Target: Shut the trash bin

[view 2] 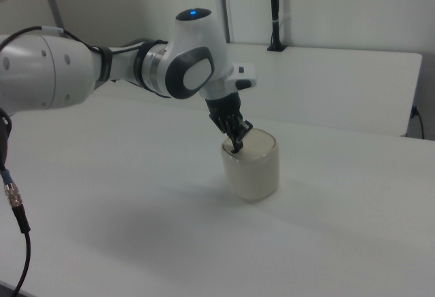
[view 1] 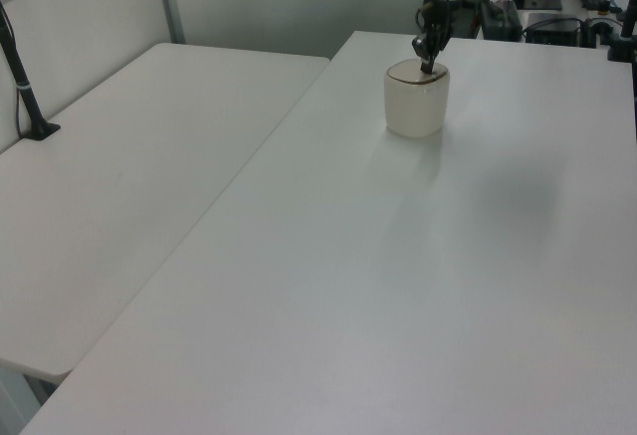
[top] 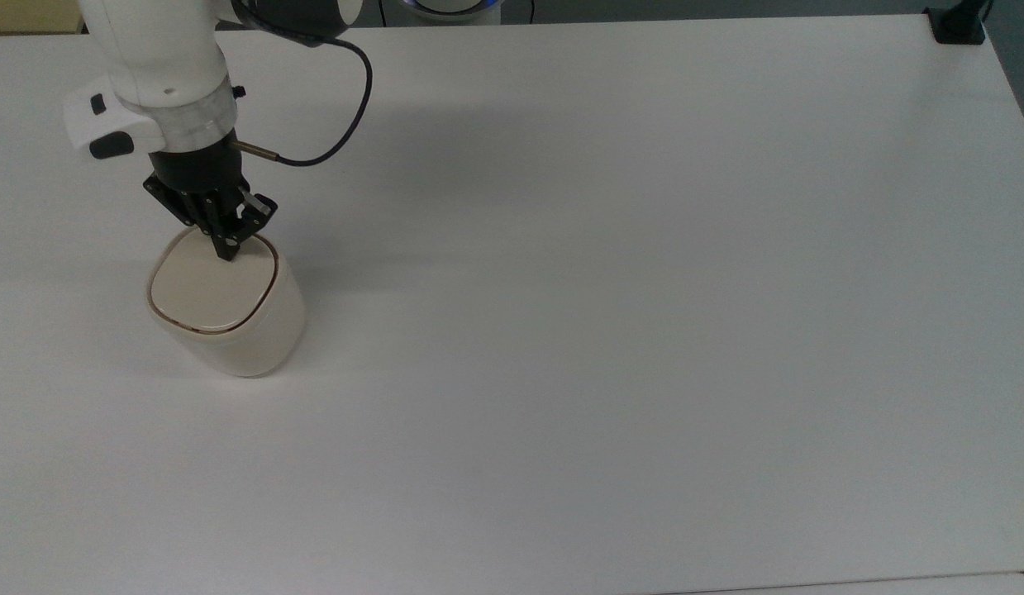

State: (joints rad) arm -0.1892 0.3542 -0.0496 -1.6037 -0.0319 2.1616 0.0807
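One small cream-beige rounded-square plastic trash bin standing on white table, toward top view's left, flat lid lying down. Black two-finger gripper, fingers pinched together, pressing on lid's edge.

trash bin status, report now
Gripper shut, fingertips pressing lid near its edge. Trash bin lid flat on the rim, looks closed. Table around it bare, nothing in the way.
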